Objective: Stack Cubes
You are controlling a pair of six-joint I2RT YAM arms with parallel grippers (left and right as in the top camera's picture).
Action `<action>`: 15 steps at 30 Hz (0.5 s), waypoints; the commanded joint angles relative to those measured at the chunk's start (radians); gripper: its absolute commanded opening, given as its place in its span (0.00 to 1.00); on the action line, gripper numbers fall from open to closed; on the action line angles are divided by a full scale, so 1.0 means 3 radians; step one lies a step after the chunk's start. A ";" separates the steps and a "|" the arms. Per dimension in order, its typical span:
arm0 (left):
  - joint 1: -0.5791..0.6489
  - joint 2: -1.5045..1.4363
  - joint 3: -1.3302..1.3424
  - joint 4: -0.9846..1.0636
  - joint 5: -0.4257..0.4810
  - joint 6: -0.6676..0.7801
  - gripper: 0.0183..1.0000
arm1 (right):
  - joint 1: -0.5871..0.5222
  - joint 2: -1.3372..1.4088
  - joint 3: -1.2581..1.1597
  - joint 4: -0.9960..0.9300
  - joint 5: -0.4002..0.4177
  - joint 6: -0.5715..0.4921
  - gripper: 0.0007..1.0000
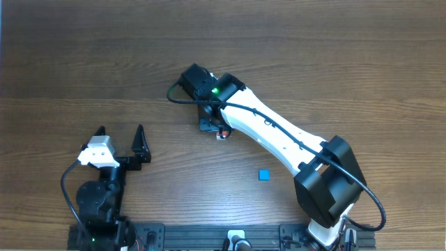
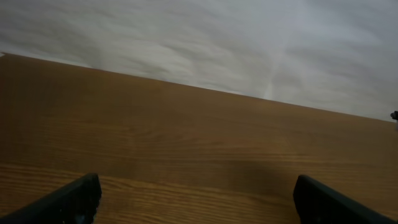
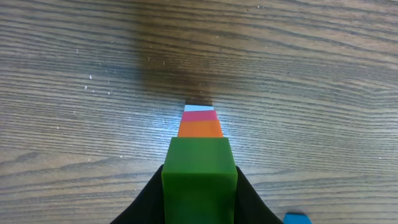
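The green cube (image 3: 199,180) is grasped between the dark fingers (image 3: 148,200) of the right gripper (image 3: 199,200), near the middle of the table (image 1: 83,56). It is held at the top of a column in which an orange cube (image 3: 199,129), a pink cube (image 3: 200,115) and a white cube (image 3: 199,107) are seen one below another (whether the green one rests on the orange one or hangs just over it cannot be told). Only plain coloured faces are presented by the cubes. Five cubes are counted: four in the column and a single blue cube (image 1: 263,174), which lies alone on the wood, nearer and to the right of the column and well apart from it, just beside the white link of the right arm. In the top view most of the column is covered by the right gripper and its wrist, where one green light (image 1: 216,90) is lit and a black cable (image 1: 173,97) is looped. The left gripper (image 1: 120,136) is held at the near left with its two fingers spread wide and nothing between them, over bare wood. A pale wall (image 2: 249,43) is seen beyond the far table edge.
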 commanded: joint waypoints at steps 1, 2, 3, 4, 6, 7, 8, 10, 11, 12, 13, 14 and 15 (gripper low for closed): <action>0.0020 -0.0024 -0.0019 0.0001 0.0033 0.0048 1.00 | 0.0019 0.0070 -0.0017 0.0033 -0.0019 0.0045 0.01; 0.0020 -0.0024 -0.0019 0.0003 0.0033 0.0048 1.00 | 0.0019 0.0084 -0.0017 0.0037 -0.0019 0.0045 0.01; 0.0020 -0.0024 -0.0019 0.0001 0.0033 0.0048 1.00 | 0.0019 0.0104 -0.0017 0.0039 -0.0019 0.0045 0.01; 0.0020 -0.0024 -0.0019 0.0003 0.0032 0.0048 1.00 | 0.0019 0.0123 -0.0017 0.0041 -0.0019 0.0045 0.01; 0.0020 -0.0024 -0.0019 0.0001 0.0033 0.0048 1.00 | 0.0019 0.0182 -0.0017 0.0062 -0.0019 0.0045 0.01; 0.0020 -0.0024 -0.0019 0.0001 0.0032 0.0048 1.00 | 0.0019 0.0195 -0.0017 0.0072 -0.0020 0.0045 0.01; 0.0020 -0.0024 -0.0019 0.0001 0.0033 0.0048 1.00 | 0.0019 0.0205 -0.0017 0.0075 -0.0020 0.0045 0.01; 0.0020 -0.0024 -0.0019 0.0001 0.0033 0.0048 1.00 | 0.0019 0.0209 -0.0017 0.0078 -0.0020 0.0045 0.01; 0.0020 -0.0024 -0.0019 0.0001 0.0033 0.0048 1.00 | 0.0019 0.0209 -0.0017 0.0081 -0.0020 0.0045 0.01; 0.0020 -0.0024 -0.0019 0.0001 0.0033 0.0048 1.00 | 0.0019 0.0209 -0.0017 0.0086 -0.0020 0.0045 0.01; 0.0020 -0.0024 -0.0019 0.0001 0.0032 0.0048 1.00 | 0.0019 0.0209 -0.0017 0.0086 -0.0020 0.0045 0.01; 0.0020 -0.0024 -0.0019 0.0001 0.0033 0.0048 1.00 | 0.0019 0.0209 -0.0017 0.0086 -0.0020 0.0045 0.01; 0.0020 -0.0024 -0.0019 0.0003 0.0033 0.0048 1.00 | 0.0019 0.0209 -0.0017 0.0085 -0.0020 0.0045 0.01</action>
